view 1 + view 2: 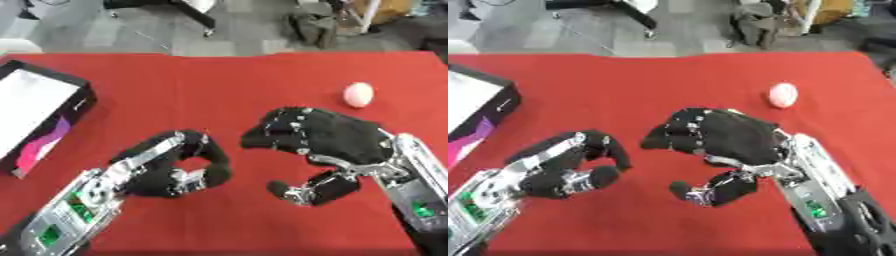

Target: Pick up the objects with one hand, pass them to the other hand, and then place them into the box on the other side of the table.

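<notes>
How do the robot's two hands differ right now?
The left hand has its fingers curled round toward the thumb, closing a ring with nothing in it; the right hand is spread, fingers arched apart from the thumb below. The left hand sits nearer the box; the right hand is nearer the pale ball. Both are black, empty, and face each other over the red table.

Grey floor point(131, 35) past far edge of red-covered table point(219, 75). Black chair base on casters point(188, 12) up top. Dark bag or bundle point(311, 27) slumped on floor, white post point(372, 12) beside it. Flat, even lighting.
</notes>
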